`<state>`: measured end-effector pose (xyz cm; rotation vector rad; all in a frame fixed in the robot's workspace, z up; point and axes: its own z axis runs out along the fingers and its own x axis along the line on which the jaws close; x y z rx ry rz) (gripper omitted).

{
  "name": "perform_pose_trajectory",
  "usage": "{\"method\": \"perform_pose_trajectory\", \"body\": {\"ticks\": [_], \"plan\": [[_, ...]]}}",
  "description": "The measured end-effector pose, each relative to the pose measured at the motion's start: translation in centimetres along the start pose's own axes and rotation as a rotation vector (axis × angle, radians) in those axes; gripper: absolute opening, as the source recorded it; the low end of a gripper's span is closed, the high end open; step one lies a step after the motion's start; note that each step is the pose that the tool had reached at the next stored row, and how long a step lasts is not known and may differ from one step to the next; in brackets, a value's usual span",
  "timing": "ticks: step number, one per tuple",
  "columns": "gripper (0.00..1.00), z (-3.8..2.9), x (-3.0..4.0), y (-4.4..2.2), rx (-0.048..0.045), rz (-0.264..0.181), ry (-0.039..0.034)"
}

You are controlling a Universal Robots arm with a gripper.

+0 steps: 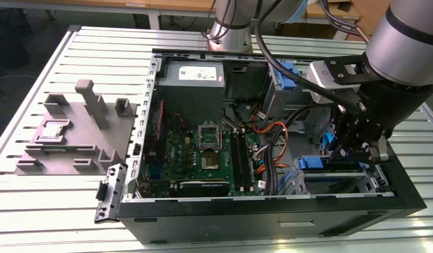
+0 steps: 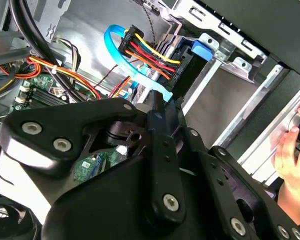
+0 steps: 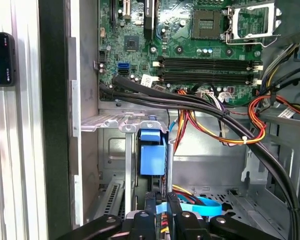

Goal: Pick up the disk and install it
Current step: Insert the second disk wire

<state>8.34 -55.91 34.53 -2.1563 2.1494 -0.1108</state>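
Installation stage. The hand hangs at the sheet-metal drive cage of the open computer case; whether it grips anything cannot be told. The disk, edge-on in its smooth blue plastic carrier, stands between the cage rails, seemingly part-seated. Seating likely demands a straight push clear of the cables.
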Motion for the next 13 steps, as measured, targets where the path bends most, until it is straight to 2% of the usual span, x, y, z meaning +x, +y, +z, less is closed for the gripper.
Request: {"method": "perform_pose_trajectory", "body": {"ticks": [1,2,4,5,13], "plan": [[0.22,-0.04,0.00,0.00,-0.0005,0.000,-0.0001],[0.16,-0.04,0.00,0.00,-0.0006,0.000,-0.0003],[0.16,-0.05,0.00,-0.01,-0.0006,0.000,-0.0002],[0.10,-0.06,0.00,-0.01,-0.0007,0.000,0.0000],[0.10,-0.08,0.00,-0.01,-0.0006,0.000,0.0000]]}}
